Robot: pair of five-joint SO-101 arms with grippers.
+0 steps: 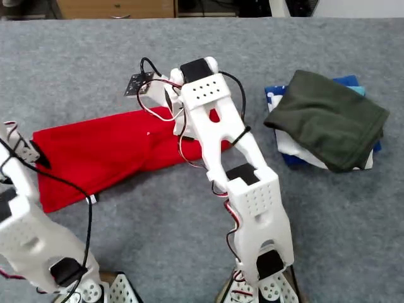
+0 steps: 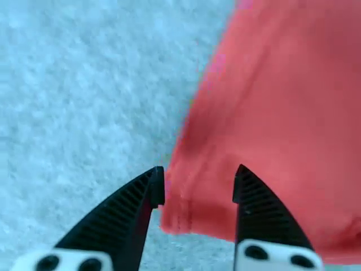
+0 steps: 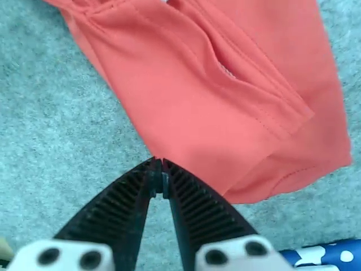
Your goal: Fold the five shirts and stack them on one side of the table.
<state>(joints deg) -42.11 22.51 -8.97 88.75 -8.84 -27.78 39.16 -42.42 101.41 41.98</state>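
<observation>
Red shirt point(image 1: 107, 154) lies stretched on the desk point(image 1: 158, 252), its long axis pointing at the folded stack point(image 1: 325, 120): the part-open left claw point(image 2: 199, 180) straddles its far corner, and the closed right claw point(image 3: 160, 164), apparently empty, sits at its nearer end.

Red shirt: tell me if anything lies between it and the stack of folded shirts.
Nothing lies between: bare grey felt separates the long red shirt from the dark-green-topped stack of folded shirts; the right arm hangs overhead there.
</observation>
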